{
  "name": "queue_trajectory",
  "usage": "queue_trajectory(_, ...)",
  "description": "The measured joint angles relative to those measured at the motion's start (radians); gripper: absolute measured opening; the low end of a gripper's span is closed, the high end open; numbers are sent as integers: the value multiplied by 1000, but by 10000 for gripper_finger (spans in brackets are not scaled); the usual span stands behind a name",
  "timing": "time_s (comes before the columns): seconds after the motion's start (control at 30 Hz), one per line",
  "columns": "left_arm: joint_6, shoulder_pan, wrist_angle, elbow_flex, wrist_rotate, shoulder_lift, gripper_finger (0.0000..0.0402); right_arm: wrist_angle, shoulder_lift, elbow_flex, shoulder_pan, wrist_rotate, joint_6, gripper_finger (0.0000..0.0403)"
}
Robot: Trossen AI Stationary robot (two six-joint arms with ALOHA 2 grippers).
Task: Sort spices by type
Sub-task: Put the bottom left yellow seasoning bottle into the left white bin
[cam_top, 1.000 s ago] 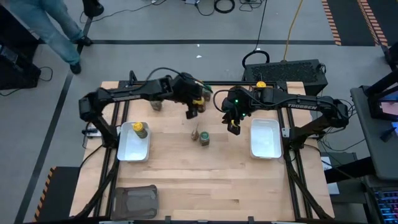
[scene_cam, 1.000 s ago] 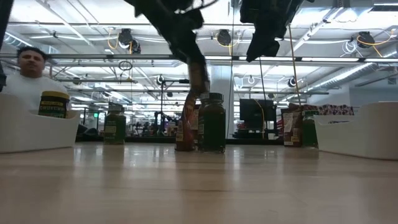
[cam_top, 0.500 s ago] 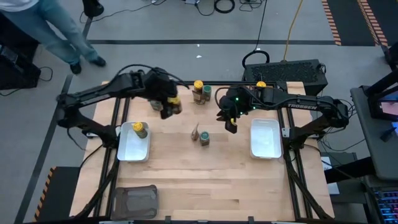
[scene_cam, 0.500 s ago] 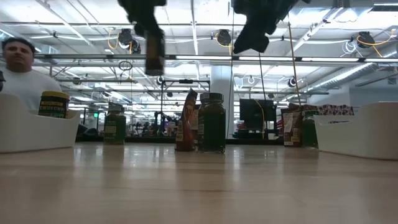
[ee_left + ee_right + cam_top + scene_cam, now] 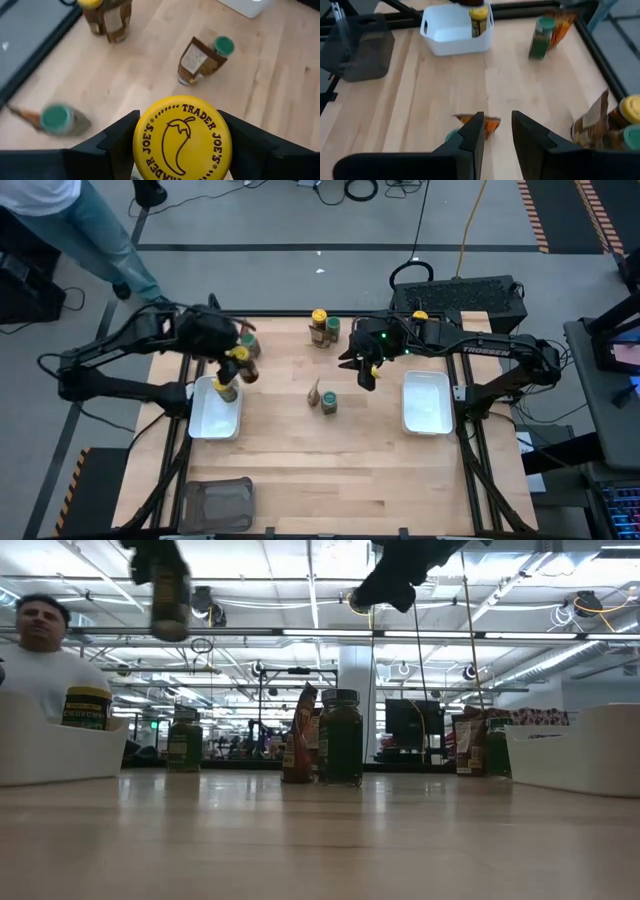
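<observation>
Step in hand: carrying a yellow-lid jar (image 5: 182,138) to the left white tray (image 5: 214,420). Left gripper (image 5: 233,366) has its jaws closed on the jar, lid facing its wrist camera, held high over the bench (image 5: 340,470) at the tray's far edge. One yellow-lid jar in the tray (image 5: 224,387) sits at the far end already, so this looks like the yellow-lid bin.

Right gripper (image 5: 365,372) hovers near bench centre, nothing between its jaws; they stand slightly apart in its wrist view. Right white tray (image 5: 426,402) holds nothing visible.

Left to sort, as I read it:
- green-lid jar (image 5: 328,401) and brown packet (image 5: 315,393), touching, mid-bench
- yellow-lid jar at the far edge (image 5: 319,317) with a green-lid jar beside it (image 5: 333,326)
- another green-lid jar (image 5: 249,341) near the left gripper, far-left of bench

Dark grey tray (image 5: 216,502) sits at the near-left corner.

Next move, my guess: lower the held jar into the free part of the left tray, clear of the jar already there, then release. Risk is clipping that jar or the tray wall on descent.
</observation>
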Motion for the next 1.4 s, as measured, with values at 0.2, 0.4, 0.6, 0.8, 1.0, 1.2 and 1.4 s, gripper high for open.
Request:
queue_trajectory(0.2,-100,-64,-48,-93,2,-111,247,67,0,0,0,0,-45,82)
queue_trajectory(0.4,-125,-134,-60,-148,31,-133,247,111,0,0,-2,0,-58,82)
queue_trajectory(0.6,-125,-198,-57,-190,49,-116,247,113,0,0,-12,0,-53,82)
queue_trajectory(0.8,-125,-236,-56,-213,50,-113,247,113,0,0,-12,0,-50,82)
queue_trajectory(1.0,-121,-254,-60,-219,49,-112,247,113,0,0,-13,0,-50,82)
queue_trajectory(1.2,-103,-254,-84,-219,41,-112,247,113,0,0,-13,0,-55,82)
queue_trajectory(1.4,-43,-254,-122,-219,38,-99,247,113,0,0,-12,0,-56,82)
